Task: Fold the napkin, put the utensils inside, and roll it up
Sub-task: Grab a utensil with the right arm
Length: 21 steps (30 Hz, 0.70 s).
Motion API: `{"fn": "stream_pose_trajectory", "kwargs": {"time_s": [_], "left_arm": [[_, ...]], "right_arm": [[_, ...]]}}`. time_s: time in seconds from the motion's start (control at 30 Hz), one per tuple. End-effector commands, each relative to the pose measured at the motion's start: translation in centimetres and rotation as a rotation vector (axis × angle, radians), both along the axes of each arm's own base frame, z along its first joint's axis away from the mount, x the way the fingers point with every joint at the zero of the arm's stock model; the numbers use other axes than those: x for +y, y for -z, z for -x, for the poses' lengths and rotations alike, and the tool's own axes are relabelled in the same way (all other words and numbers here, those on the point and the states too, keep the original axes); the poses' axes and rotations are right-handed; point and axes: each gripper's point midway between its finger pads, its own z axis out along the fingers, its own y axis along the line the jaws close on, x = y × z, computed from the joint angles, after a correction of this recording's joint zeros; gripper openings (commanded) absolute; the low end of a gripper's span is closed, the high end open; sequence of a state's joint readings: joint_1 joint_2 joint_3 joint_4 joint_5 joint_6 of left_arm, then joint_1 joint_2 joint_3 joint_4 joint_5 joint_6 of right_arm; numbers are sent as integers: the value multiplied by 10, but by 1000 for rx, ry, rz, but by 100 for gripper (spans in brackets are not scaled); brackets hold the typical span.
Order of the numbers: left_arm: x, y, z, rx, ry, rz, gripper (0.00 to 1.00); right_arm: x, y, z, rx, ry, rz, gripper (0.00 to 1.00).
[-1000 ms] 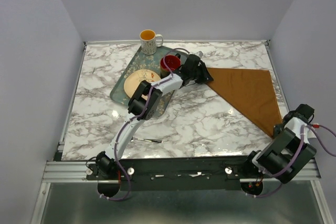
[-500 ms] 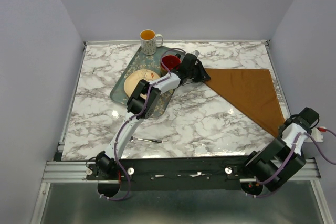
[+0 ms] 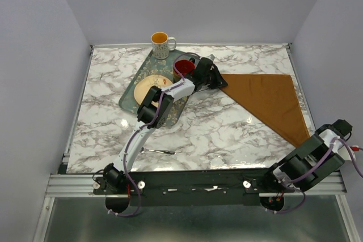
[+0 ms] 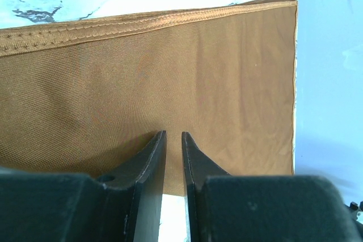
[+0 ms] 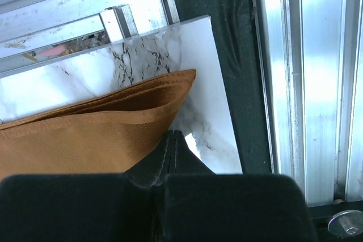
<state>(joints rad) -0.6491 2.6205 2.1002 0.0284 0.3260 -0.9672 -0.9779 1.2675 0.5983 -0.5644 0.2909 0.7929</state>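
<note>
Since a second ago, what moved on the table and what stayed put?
The right gripper, jaws shut, pulled back toward the table's near right corner, away from the near tip of the napkin. The left gripper shifted slightly toward the far left, at the napkin's left tip. The napkin looks almost unmoved. The tray, plate and fork stayed where they were.

**Napkin right, tray upper left**

The napkin (image 3: 266,103) lies on the surface (image 3: 215,128) at the right of the frame. At upper left, the tray (image 3: 126,99) carries a plate (image 3: 146,88) and a cup (image 3: 182,67), with a mug (image 3: 161,44) at its far end. A utensil (image 3: 159,151) lies at lower left.
</note>
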Motion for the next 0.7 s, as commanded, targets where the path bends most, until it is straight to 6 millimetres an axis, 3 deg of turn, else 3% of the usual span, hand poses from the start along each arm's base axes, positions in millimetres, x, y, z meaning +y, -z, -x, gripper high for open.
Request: {"fn": "stream_pose_trajectory", "kwargs": {"time_s": [0.0, 0.13, 0.27, 0.4, 0.53, 0.67], "left_arm": [[-1, 5, -2, 5, 3, 12, 26], [-2, 0, -3, -10, 3, 11, 26], [1, -2, -4, -18, 0, 0, 26], [1, -1, -3, -13, 3, 2, 26], [-1, -3, -2, -15, 8, 7, 26], [-3, -2, -2, -11, 18, 14, 26]], "right_arm": [[-3, -5, 8, 37, -18, 6, 1], [10, -29, -17, -109, -104, 85, 1], [5, -42, -21, -120, -101, 144, 1], [1, -17, -12, -10, -47, 60, 1], [-14, -20, -6, 34, -4, 89, 1], [-15, -7, 5, 61, 36, 48, 1]]}}
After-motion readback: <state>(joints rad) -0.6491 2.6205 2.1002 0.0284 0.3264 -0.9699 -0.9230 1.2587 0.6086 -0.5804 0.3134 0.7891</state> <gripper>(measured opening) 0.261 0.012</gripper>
